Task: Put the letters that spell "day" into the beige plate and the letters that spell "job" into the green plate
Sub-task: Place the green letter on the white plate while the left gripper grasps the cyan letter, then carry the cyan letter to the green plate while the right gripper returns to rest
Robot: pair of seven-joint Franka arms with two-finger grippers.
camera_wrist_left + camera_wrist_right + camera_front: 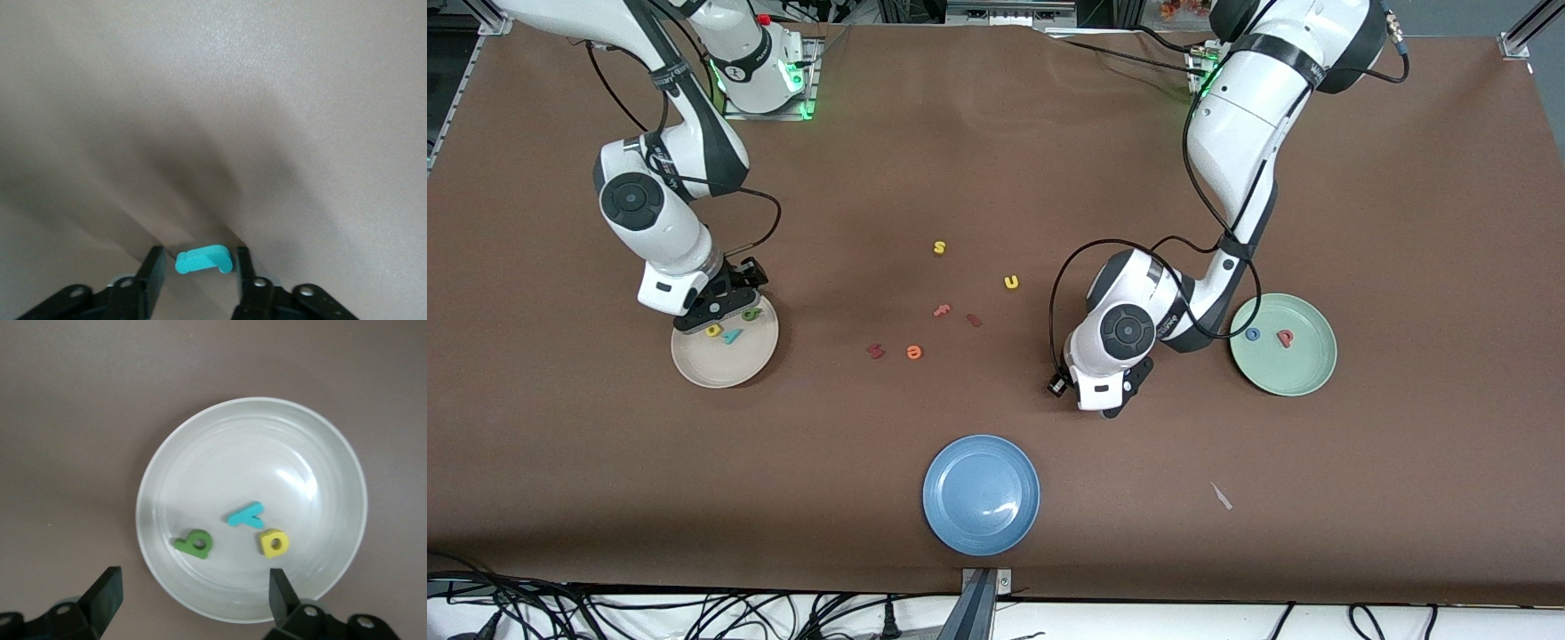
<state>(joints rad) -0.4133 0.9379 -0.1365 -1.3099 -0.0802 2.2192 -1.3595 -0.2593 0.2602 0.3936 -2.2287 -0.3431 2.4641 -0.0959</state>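
The beige plate (711, 369) (220, 467) lies toward the right arm's end of the table. In it are the yellow letter (713, 331) (273, 543), the teal "y" (732, 336) (245, 516) and the dark green letter (751, 313) (195, 544). My right gripper (720, 307) (193, 587) hangs open over the plate's rim, holding nothing. The green plate (1303, 373) holds the blue "o" (1253, 334) and the salmon-red letter (1285, 338). My left gripper (1112, 409) (198, 257) is down at the table beside the green plate. Its fingers (152, 267) straddle the teal "j" (203, 259) with a thin gap on each side.
Loose on the table's middle lie a yellow "s" (939, 247), a yellow "u" (1011, 282), a pink "f" (942, 310), two dark red letters (974, 320) (876, 351) and an orange "e" (913, 352). A blue plate (981, 524) sits nearest the front camera. A white scrap (1221, 496) lies beside it.
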